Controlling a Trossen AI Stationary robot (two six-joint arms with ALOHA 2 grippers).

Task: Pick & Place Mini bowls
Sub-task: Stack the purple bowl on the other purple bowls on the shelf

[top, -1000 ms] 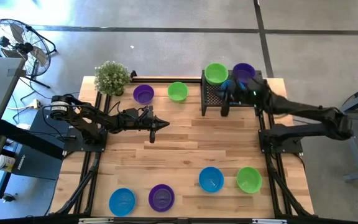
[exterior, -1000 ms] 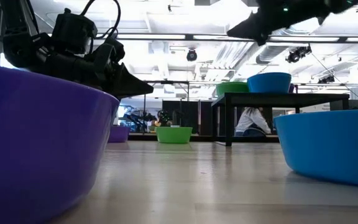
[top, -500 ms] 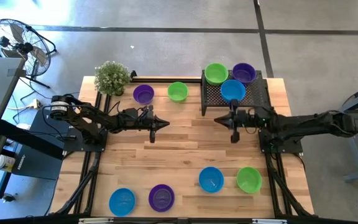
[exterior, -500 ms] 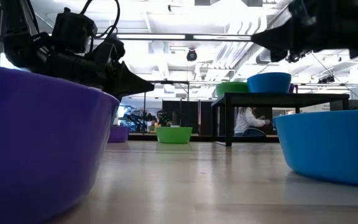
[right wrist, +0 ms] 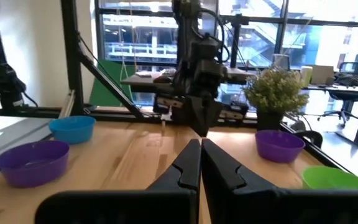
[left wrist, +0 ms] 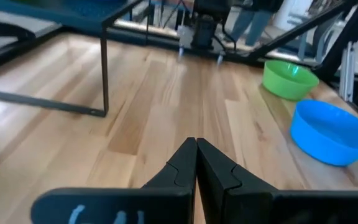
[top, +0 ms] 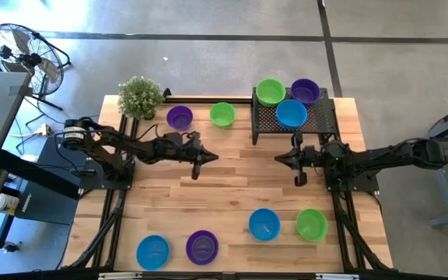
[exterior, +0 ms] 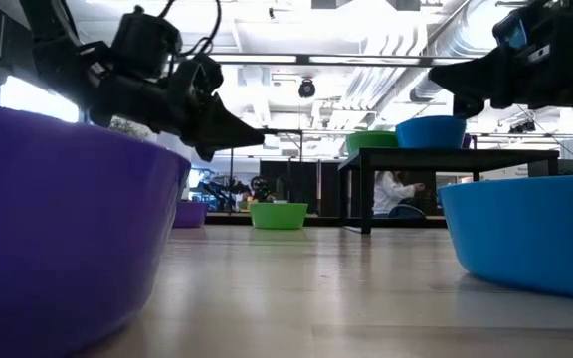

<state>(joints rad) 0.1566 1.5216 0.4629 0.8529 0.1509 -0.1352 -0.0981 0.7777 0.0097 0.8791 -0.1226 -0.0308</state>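
Pulled back from the black mesh rack (top: 294, 118) with three mini bowls on it, the right gripper (top: 297, 163) hangs clenched and empty, the blue bowl (top: 264, 224) at its seven o'clock, nearer than to the clenched left gripper (top: 201, 159).

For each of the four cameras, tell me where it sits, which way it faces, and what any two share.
High: overhead, facing down; both arms, left pincer, right pincer, black rack.
Low: tabletop height, facing across; purple bowl close, arms above.
Left wrist: faces the right arm's side; own shut fingers, blue bowl.
Right wrist: faces left pincer, potted plant.
Shared: high and right wrist both show the plant.
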